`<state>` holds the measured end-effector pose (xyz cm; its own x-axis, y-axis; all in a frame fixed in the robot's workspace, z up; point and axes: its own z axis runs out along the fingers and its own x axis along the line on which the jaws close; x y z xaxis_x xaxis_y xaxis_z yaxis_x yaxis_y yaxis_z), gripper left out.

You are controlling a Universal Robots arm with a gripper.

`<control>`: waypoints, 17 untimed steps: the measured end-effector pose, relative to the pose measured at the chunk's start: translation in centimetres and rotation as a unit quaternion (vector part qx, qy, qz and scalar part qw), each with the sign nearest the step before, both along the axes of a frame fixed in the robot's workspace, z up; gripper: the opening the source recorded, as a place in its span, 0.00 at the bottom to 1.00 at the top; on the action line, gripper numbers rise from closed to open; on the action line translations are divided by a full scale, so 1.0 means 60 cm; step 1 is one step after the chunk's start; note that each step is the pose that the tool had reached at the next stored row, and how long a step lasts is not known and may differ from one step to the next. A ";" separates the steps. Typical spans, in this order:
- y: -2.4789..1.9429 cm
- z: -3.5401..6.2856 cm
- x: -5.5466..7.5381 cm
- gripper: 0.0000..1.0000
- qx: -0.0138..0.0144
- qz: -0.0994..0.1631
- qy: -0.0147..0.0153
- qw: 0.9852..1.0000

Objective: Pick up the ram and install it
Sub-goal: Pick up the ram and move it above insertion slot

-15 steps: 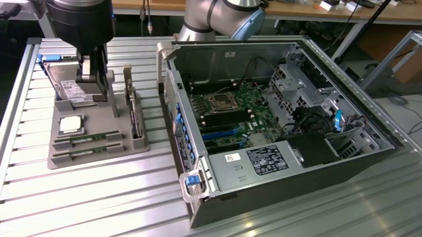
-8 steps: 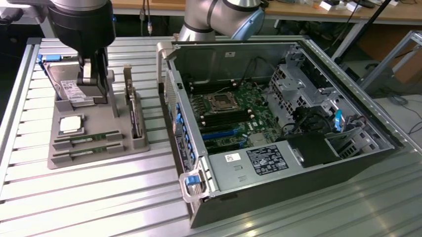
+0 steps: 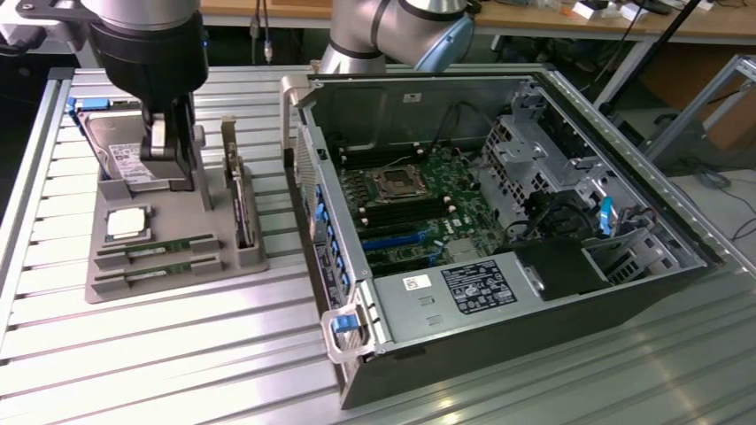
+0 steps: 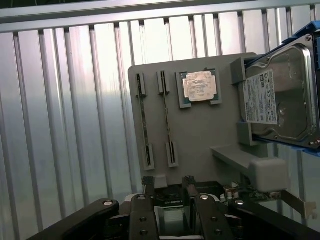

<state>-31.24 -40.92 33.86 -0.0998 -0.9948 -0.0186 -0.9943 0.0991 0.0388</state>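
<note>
The slatted tabletop (image 3: 177, 354) carries an open computer case (image 3: 402, 115) on the exterior view's right and a grey tray (image 3: 165, 202) on its left. The arm reaches down over the tray, and its end effector (image 3: 180, 177) hangs above it. The fingers stand partly open with nothing between them or touching them.

On the tray, going from its far end toward the exterior camera, sit the drive (image 3: 112, 146), then the square processor (image 3: 127, 223), then the two sticks. The ram (image 3: 156, 249) stands on edge in its slot just beside the processor. The second ram (image 3: 154, 273) lies parallel to it in the next slot, at the tray's camera-side edge. Neither has been lifted.

In the exterior view the end effector appears over the tray's far half, next to the drive, so the ram lies from it toward the camera, past the processor. How far off it really is I cannot tell, because the end effector is raised.

The long axis of both sticks runs along the exterior view's left-to-right. In the wrist view that axis crosses the line between the two fingers at about a right angle. My judgement is that the fingers already face the ram's thin flat sides and would need little turning.
</note>
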 end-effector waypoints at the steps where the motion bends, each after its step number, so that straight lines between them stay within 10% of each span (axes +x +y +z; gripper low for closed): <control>1: -0.0001 -0.001 0.000 0.36 0.000 0.000 0.000 1.000; 17: -0.0030 -0.022 0.000 0.36 0.000 0.000 0.000 1.000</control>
<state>-31.24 -41.10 32.54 -0.0999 -0.9948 -0.0185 -0.9943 0.0991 0.0388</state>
